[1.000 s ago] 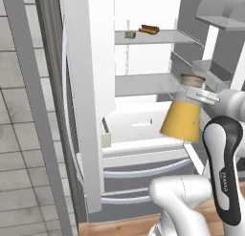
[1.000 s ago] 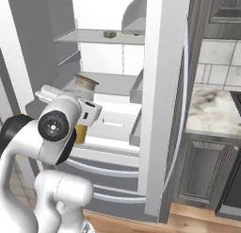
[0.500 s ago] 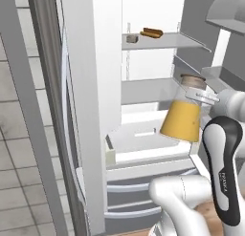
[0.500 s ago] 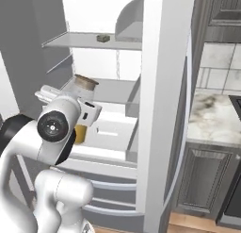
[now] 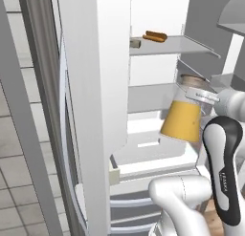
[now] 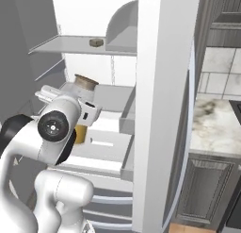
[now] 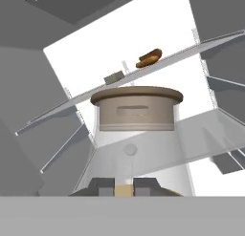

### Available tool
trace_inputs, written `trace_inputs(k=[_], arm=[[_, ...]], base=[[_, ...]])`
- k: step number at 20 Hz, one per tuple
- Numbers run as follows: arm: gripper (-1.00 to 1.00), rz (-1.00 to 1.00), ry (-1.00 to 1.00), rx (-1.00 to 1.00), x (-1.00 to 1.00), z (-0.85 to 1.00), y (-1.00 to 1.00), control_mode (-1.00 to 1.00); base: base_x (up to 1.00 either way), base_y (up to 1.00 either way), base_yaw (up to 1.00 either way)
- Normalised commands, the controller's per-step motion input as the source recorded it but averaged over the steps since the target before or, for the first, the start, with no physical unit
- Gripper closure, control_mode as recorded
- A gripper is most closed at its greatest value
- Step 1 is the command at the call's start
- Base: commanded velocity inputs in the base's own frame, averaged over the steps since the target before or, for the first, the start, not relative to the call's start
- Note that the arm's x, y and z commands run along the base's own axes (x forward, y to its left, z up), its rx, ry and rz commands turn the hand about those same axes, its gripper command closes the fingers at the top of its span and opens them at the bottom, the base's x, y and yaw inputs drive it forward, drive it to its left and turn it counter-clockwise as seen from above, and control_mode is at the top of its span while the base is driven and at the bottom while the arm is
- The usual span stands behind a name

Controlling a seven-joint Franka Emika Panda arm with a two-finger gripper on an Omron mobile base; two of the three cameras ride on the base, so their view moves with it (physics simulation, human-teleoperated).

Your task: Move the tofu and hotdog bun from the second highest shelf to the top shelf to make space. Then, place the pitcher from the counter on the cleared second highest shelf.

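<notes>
base views flank fridge, hand view close behind pitcher [image 7: 136, 134]

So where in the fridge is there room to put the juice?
The second highest shelf, just behind the pitcher, looks bare. The top shelf already holds the tofu and hotdog bun near its middle; both ends are free.

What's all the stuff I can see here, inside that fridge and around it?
hotdog bun: one, tan-brown with reddish sausage, on the top shelf
tofu: one, pale beige, on the top shelf beside the bun
top shelf: one, pale grey, high in the fridge
pitcher: one, clear with orange juice and tan lid, held in front of the open fridge
counter: one, marbled white-beige, right of the fridge
cabinet doors: dark grey, under the counter
gripper: one, dark fingertips, shut on the pitcher
</notes>
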Motion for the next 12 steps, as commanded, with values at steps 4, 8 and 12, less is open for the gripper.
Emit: trace_inputs(k=[4, 8, 12], arm=[[1.0, -0.04, 0.0, -0.04, 0.2, 0.0, 0.14, -1.0], [1.0, -0.08, 0.0, -0.03, 0.14, 0.0, 0.17, -1.0], [1.0, -0.07, 0.0, -0.07, 0.02, 0.0, 0.3, -1.0]], base=[[0.08, 0.07, -0.01], [0.0, 0.0, 0.0], [0.0, 0.0, 0.0]])
